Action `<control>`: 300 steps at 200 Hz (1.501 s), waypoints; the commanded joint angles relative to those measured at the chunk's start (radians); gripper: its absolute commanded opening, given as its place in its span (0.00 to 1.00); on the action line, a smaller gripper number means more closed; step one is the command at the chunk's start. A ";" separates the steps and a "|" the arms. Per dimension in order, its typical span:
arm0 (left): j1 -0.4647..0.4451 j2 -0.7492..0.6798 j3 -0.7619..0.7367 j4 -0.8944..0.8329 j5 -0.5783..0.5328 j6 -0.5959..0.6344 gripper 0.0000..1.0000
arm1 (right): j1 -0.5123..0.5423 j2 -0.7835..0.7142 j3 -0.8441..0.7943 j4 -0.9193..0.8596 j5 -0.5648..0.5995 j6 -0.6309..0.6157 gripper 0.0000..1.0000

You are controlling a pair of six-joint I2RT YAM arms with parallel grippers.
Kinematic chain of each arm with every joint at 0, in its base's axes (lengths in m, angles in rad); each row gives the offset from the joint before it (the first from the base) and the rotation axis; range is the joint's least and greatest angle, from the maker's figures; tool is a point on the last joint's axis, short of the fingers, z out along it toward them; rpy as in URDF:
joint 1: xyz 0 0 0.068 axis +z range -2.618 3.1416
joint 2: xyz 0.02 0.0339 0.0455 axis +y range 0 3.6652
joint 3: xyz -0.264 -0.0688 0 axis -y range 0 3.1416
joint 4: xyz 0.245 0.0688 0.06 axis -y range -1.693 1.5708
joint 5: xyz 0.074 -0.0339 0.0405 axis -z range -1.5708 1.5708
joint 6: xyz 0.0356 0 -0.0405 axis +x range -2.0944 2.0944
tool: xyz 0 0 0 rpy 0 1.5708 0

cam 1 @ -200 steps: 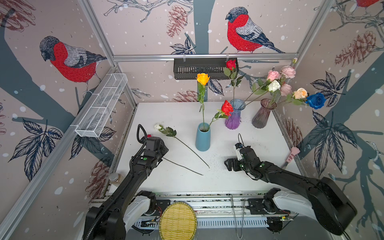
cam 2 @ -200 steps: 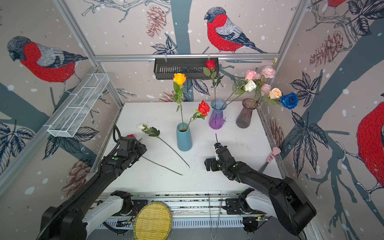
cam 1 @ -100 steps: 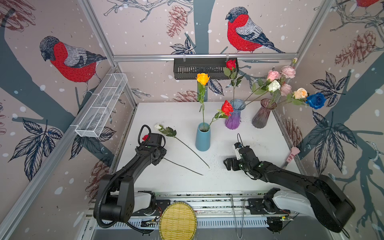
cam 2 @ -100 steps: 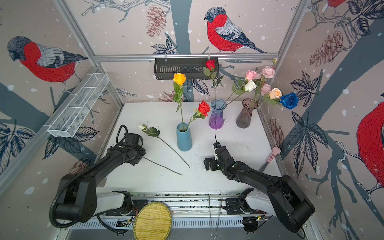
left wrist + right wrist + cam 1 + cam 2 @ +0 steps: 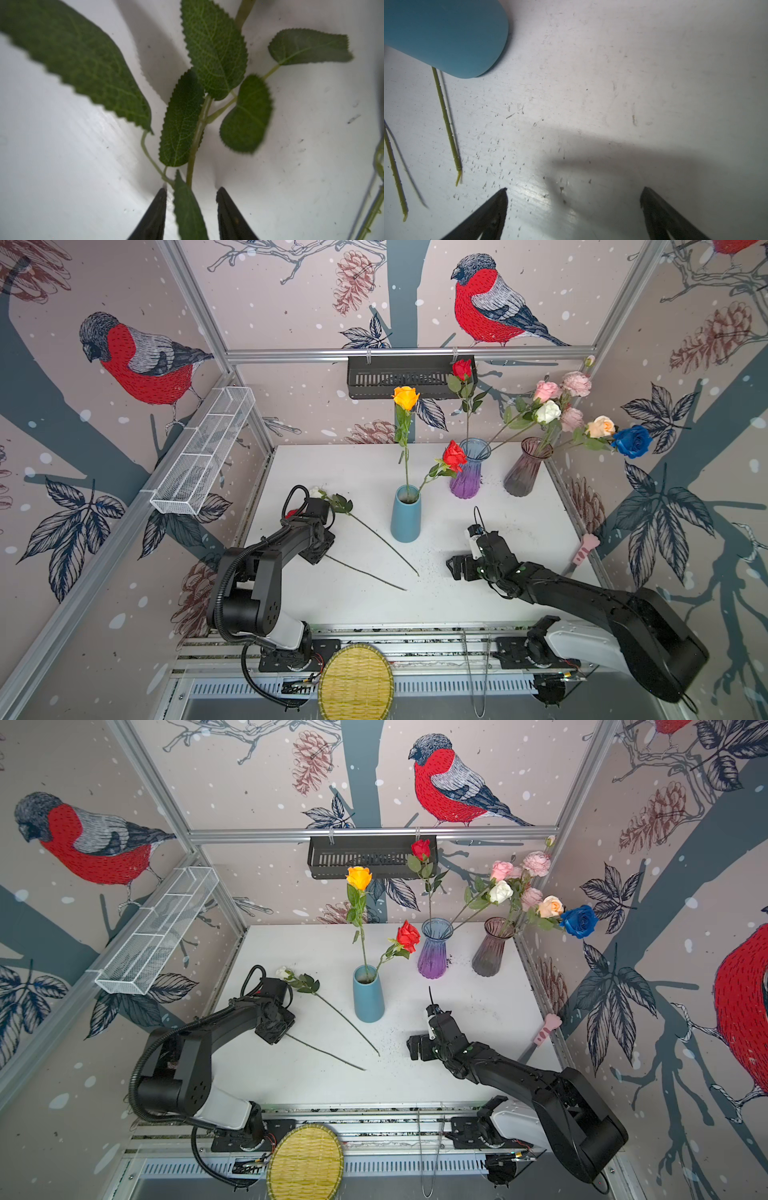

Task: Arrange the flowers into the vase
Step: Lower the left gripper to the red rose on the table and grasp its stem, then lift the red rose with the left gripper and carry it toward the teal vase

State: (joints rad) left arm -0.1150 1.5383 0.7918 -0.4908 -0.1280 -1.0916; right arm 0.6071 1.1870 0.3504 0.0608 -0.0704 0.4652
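Two flowers lie on the white table: a white rose with a long stem, and a red one whose bloom peeks out behind my left arm. My left gripper stands over the red flower's leafy stem, open, a finger on each side of stem and leaf without pinching them. The blue vase holds a yellow rose and a red rose. My right gripper hovers wide open over bare table to the vase's right.
A purple vase with a red rose and a smoky vase with several pink, white, peach and blue blooms stand at the back right. A pink paw-shaped tool lies at the right edge, a woven yellow tray in front.
My left arm has folded down and its gripper has dropped lower over the red flower's stem. The right arm has not moved.
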 commanded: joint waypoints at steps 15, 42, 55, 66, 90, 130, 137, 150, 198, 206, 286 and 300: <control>0.003 0.068 0.042 -0.074 -0.003 0.002 0.39 | 0.002 0.005 -0.001 -0.055 -0.002 0.009 1.00; 0.003 0.135 0.088 -0.142 -0.008 0.006 0.15 | 0.003 0.006 -0.001 -0.057 0.001 0.010 1.00; 0.003 0.134 0.084 -0.144 -0.009 -0.003 0.15 | 0.003 0.007 0.001 -0.058 -0.001 0.009 1.00; 0.003 0.121 0.077 -0.144 -0.012 -0.013 0.15 | 0.003 0.005 0.000 -0.058 0.001 0.009 1.00; 0.003 0.093 0.088 -0.152 -0.008 -0.021 0.13 | 0.003 0.005 -0.001 -0.057 0.001 0.009 1.00; 0.004 -0.011 0.160 -0.210 -0.043 -0.021 0.04 | 0.002 0.003 -0.001 -0.057 0.000 0.009 1.00; 0.004 -0.040 0.177 -0.221 -0.055 -0.021 0.02 | 0.003 0.002 -0.002 -0.055 0.000 0.009 1.00; 0.008 -0.099 0.201 -0.230 -0.070 -0.020 0.00 | 0.003 0.001 -0.002 -0.055 0.001 0.009 1.00; 0.014 -0.440 0.238 -0.029 -0.090 0.097 0.00 | 0.008 -0.005 -0.004 -0.055 0.003 0.009 1.00; 0.014 -0.516 0.215 0.079 -0.070 0.162 0.00 | 0.008 -0.005 -0.004 -0.055 0.004 0.007 1.00; 0.014 -0.757 0.091 1.003 0.301 0.379 0.00 | 0.019 -0.005 -0.002 -0.054 0.007 0.005 1.00; 0.007 -0.725 0.097 1.081 0.350 0.378 0.00 | 0.019 -0.008 -0.004 -0.055 0.008 0.006 1.00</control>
State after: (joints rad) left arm -0.1020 0.7765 0.8734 0.3157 0.0822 -0.7494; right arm 0.6231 1.1824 0.3500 0.0536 -0.0551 0.4652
